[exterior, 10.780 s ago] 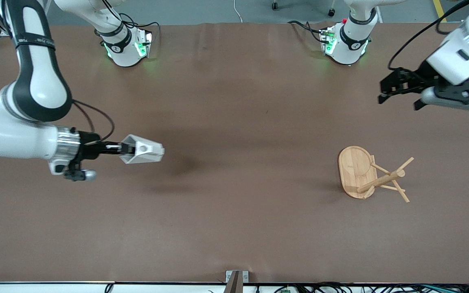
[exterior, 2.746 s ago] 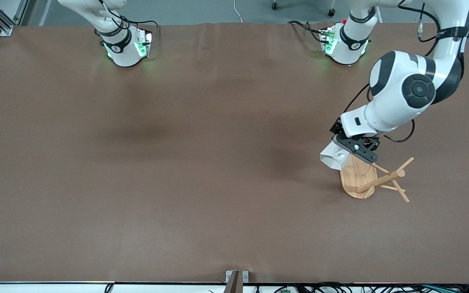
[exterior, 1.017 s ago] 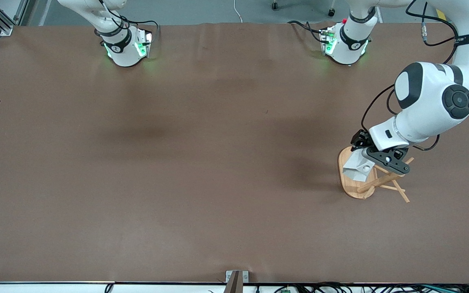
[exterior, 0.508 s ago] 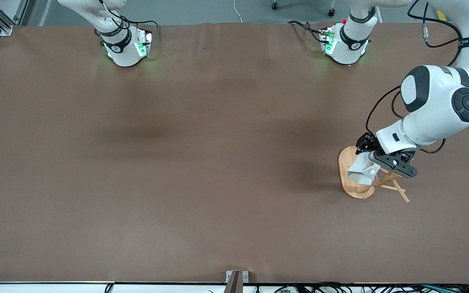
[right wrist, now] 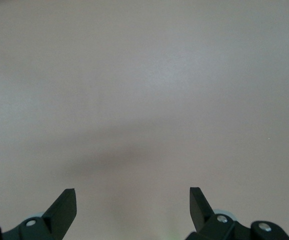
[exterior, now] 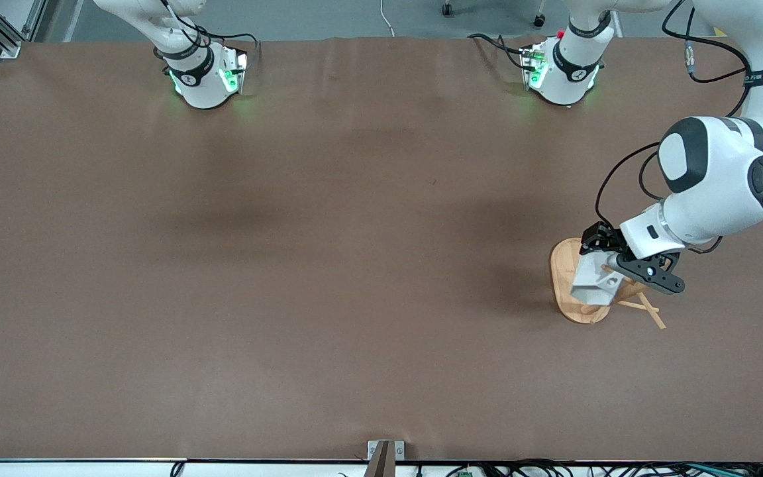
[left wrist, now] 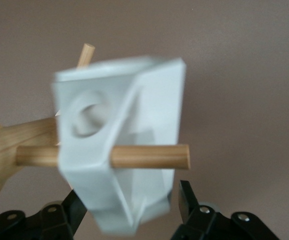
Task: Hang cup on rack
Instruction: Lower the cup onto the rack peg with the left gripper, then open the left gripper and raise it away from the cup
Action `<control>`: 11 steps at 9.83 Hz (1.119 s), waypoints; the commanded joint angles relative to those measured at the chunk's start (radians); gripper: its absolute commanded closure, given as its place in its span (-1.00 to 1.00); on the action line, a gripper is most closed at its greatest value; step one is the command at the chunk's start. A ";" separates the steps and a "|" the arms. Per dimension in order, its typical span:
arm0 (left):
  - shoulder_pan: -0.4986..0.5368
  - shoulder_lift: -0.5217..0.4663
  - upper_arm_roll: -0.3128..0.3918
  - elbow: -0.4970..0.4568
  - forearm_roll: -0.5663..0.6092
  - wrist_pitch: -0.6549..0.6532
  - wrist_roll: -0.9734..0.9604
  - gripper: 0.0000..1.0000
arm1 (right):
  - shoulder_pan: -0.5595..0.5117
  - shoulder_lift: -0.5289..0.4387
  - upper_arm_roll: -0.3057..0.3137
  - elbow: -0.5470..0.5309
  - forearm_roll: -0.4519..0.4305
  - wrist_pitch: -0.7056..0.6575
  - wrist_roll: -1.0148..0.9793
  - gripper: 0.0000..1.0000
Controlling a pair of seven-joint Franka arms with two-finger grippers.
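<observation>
Cup (left wrist: pixel 119 150) blurred on rack (exterior: pixel 570 301) peg — left gripper (left wrist: pixel 129 210) fingertips apart.

- The cup (left wrist: pixel 119 150) is small, white and faceted, tilted on its side, threaded on one of the rack's thin pegs right before my jaws.
- The rack (exterior: pixel 577 301), light bamboo with an oval base, stands at the frame's right, lower middle.

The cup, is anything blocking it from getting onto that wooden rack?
Nothing visible does. The cup is already at the rack: a peg crosses it, though whether it passes through the handle hole is unclear. The left gripper flanks it, fingers apart.
</observation>
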 commanded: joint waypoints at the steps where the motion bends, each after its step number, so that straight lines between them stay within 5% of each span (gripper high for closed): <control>1: 0.001 0.023 0.004 0.002 -0.022 0.010 0.012 -1.00 | 0.005 -0.005 0.000 -0.006 -0.020 0.004 -0.002 -1.00; 8: -0.014 -0.179 0.004 0.039 0.007 -0.202 -0.310 -1.00 | 0.003 -0.005 0.000 -0.008 -0.012 0.010 -0.002 -1.00; 11: -0.002 -0.207 -0.061 0.205 0.183 -0.444 -0.508 -1.00 | 0.001 -0.005 0.000 -0.008 -0.011 0.003 -0.002 -1.00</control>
